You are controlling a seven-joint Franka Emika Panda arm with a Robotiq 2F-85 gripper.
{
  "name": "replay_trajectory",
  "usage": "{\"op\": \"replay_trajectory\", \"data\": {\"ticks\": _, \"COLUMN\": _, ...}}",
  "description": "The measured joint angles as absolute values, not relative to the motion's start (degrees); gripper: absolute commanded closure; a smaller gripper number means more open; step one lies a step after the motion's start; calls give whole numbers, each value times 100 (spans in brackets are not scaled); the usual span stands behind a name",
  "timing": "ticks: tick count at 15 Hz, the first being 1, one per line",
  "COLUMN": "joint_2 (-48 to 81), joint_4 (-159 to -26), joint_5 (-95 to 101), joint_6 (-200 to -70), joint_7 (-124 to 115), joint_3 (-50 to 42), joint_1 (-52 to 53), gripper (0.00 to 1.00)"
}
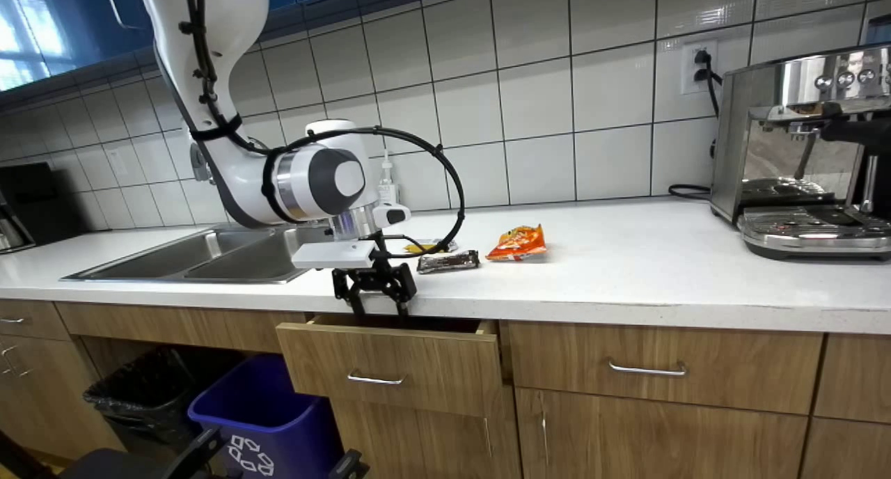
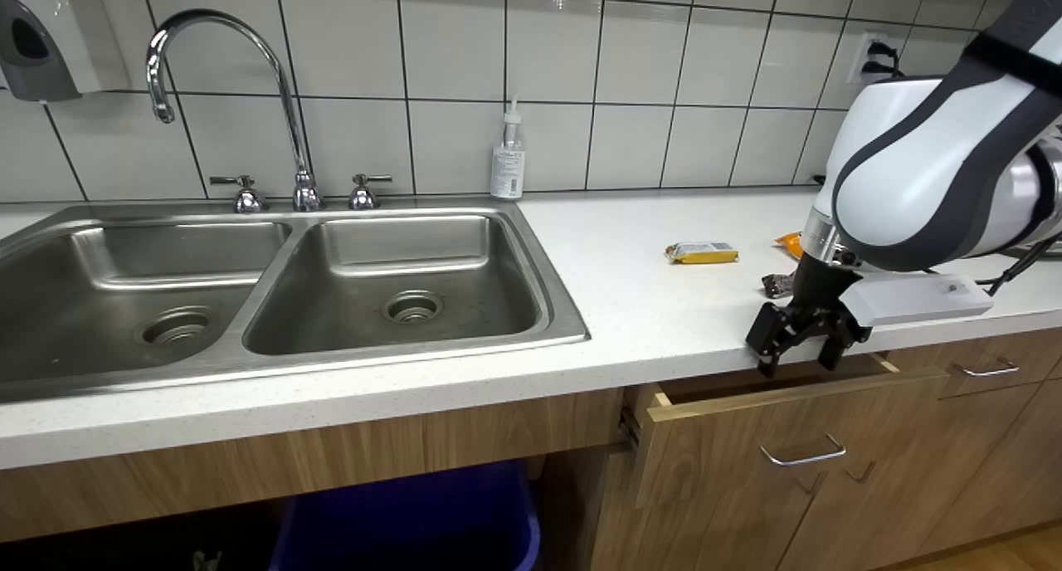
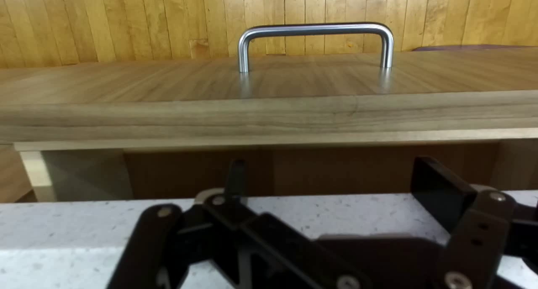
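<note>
In an exterior view, arm (image 1: 233, 176) bends downward, fingers (image 1: 356, 303) spread apart, tips at the mouth of the part-open drawer (image 1: 424, 359) beneath the table (image 1: 626, 256). In an exterior view, drawer juts out, wood-grain front, pale rim. Wrist view: fingers wide apart by the table edge, drawer interior dark, silver handle (image 3: 315, 29) on its front.

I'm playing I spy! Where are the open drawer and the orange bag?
Open drawer (image 1: 393, 359): in an exterior view, on its front panel.
Orange bag (image 1: 518, 244): in an exterior view, on its middle.
</note>
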State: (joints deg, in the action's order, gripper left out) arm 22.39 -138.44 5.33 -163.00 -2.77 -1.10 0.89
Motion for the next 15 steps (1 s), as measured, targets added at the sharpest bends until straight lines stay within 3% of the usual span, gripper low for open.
{"op": "replay_trajectory", "data": {"ticks": 15, "joint_2": 1705, "joint_4": -14350, "joint_5": 155, "joint_6": -16285, "joint_7": -277, "joint_3": 0, "joint_1": 86, "gripper": 0}}
